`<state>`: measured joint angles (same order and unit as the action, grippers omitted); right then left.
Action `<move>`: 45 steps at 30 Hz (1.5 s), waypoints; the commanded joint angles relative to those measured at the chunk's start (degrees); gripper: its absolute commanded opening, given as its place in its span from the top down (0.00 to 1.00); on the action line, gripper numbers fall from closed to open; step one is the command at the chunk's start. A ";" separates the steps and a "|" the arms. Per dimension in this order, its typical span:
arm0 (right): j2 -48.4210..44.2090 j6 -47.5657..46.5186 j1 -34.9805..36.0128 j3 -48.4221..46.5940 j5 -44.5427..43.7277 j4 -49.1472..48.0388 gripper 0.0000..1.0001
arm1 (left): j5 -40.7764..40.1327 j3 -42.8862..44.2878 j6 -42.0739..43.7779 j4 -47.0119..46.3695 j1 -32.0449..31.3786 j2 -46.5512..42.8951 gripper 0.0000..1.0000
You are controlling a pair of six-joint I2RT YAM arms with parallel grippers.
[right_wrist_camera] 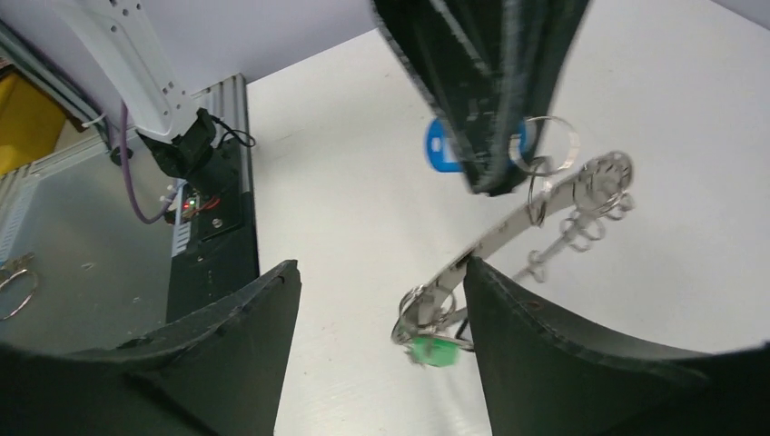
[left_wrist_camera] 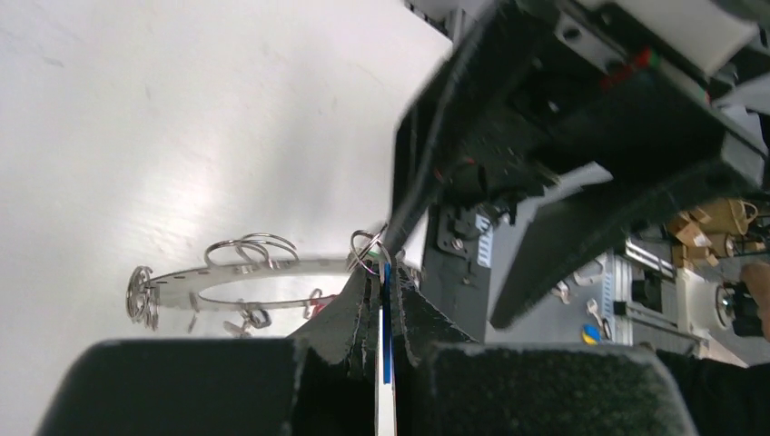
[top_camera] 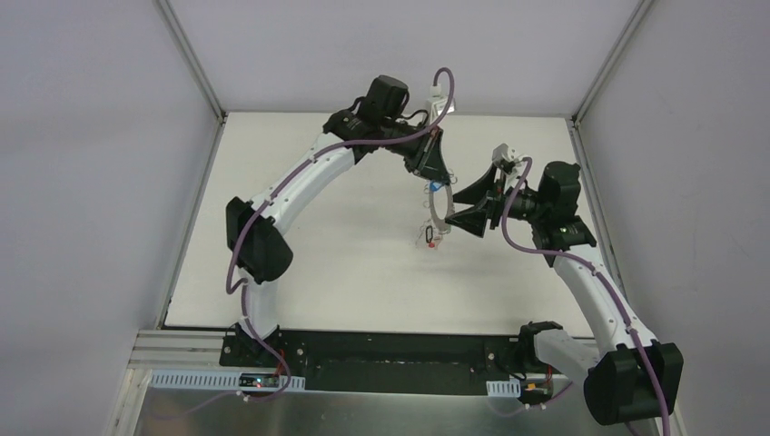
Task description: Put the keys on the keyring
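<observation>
The keys themselves are too small to make out; only their tags show, at least four in all. One blue tag sits partly hidden behind the left fingers, one green tag hangs at the keyring's low end, and one red and one black tag show from above. The left fingers are pinched tight on the rim of the single keyring, which hangs tilted above the desk. The right fingers stand wide apart, close by its lower part.
</observation>
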<state>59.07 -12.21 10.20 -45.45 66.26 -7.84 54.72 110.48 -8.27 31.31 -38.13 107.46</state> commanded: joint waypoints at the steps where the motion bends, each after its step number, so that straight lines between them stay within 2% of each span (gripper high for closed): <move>1: -1.84 0.90 -1.32 -3.13 -1.48 -0.26 0.31 | -0.11 14.18 -2.93 3.16 0.34 7.81 1.00; 4: -2.09 0.69 -1.66 -3.53 -1.39 0.44 0.31 | -0.10 14.24 -3.84 0.61 0.47 9.91 1.00; 10: -1.73 -0.47 -1.76 -3.82 -0.57 1.60 0.31 | -0.50 -3.84 -2.19 -5.07 0.77 7.68 1.00; 16: -1.76 -0.87 -1.92 -3.51 -0.02 1.77 0.30 | -1.34 -14.40 1.36 -4.15 1.79 8.60 1.00; 28: -1.07 -1.41 -2.50 -2.67 0.41 1.53 0.29 | -8.88 -20.24 11.34 5.54 2.31 5.93 1.00; 36: -0.57 -1.42 -2.70 -2.19 0.45 0.98 0.28 | -13.31 -25.06 12.07 9.58 2.27 6.94 1.00; 45: -0.62 -1.13 -3.24 -1.84 0.80 0.43 0.27 | -13.54 -29.01 12.14 9.59 2.27 8.85 0.88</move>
<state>58.57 -12.69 7.57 -46.72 65.34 -5.72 41.67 82.87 2.59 39.77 -35.99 116.62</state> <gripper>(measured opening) 0.725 0.101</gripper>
